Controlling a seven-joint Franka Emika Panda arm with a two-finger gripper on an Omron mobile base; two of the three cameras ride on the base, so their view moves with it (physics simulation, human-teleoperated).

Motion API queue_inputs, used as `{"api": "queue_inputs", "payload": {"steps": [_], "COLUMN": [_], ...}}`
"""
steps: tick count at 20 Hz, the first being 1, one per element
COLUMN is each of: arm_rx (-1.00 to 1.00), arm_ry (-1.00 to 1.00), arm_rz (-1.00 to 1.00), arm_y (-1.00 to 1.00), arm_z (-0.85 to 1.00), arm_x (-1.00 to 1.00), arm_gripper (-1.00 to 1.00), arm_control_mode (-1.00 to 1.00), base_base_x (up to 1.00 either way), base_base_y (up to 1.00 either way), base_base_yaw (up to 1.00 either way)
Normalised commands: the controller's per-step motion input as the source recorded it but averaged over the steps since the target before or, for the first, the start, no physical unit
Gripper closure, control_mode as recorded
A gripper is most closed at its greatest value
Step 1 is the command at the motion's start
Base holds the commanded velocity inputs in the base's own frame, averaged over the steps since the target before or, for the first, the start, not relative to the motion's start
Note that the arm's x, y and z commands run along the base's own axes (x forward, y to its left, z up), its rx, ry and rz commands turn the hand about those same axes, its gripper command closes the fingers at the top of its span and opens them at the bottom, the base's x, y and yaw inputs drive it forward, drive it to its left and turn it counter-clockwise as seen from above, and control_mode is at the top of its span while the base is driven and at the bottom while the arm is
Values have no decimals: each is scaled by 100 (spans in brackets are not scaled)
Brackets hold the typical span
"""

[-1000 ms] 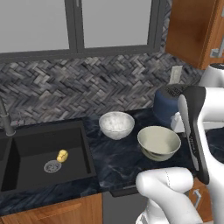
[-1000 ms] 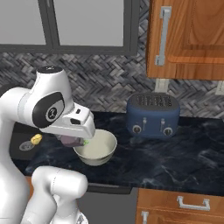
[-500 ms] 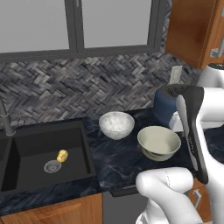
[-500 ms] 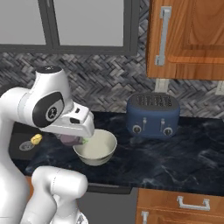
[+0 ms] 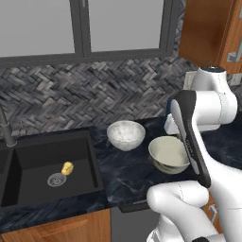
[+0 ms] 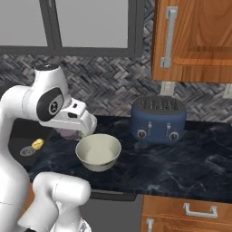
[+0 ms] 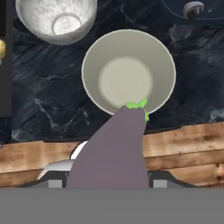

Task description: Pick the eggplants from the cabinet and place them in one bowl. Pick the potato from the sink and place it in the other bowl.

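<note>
My gripper (image 7: 111,177) is shut on one of the eggplants (image 7: 116,148), a dark purplish lump with a green stem end that hides the fingertips. It hangs over the near rim of the pale cream bowl (image 7: 129,78), which is empty. In the right base view the gripper (image 6: 72,129) holds the eggplant (image 6: 69,134) just up and left of that bowl (image 6: 97,152). A white speckled bowl (image 5: 125,134) stands to the left of the cream bowl (image 5: 168,153). The yellow potato (image 5: 67,168) lies by the drain in the black sink (image 5: 38,156). The wooden cabinet (image 6: 199,41) hangs at the upper right.
A navy-blue toaster (image 6: 158,118) stands on the dark marble counter (image 6: 181,167) right of the bowls, under the cabinet. The cabinet's silver bar handle (image 6: 168,36) faces the room. Wooden base cabinets (image 6: 190,213) run below the counter's front edge.
</note>
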Motion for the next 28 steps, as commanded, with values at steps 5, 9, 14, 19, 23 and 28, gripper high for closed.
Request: {"api": "queue_inputs", "payload": {"steps": [5, 9, 14, 19, 23, 28], "arm_rx": [0, 1, 0, -1, 0, 0], "arm_ry": [0, 0, 0, -1, 0, 0], "arm_rz": [3, 5, 1, 0, 0, 0], "arm_y": [-5, -13, 0, 0, -1, -17], "arm_z": [-3, -11, -12, -41, -50, -52], "arm_x": [53, 35, 19, 35, 14, 6], "arm_gripper": [100, 100, 100, 100, 100, 100], "arm_control_mode": [-100, -100, -100, -100, -100, -100], "base_base_x": [0, 0, 0, 0, 0, 0], "base_base_y": [0, 0, 0, 0, 0, 0], "base_base_yaw": [0, 0, 0, 0, 0, 0]}}
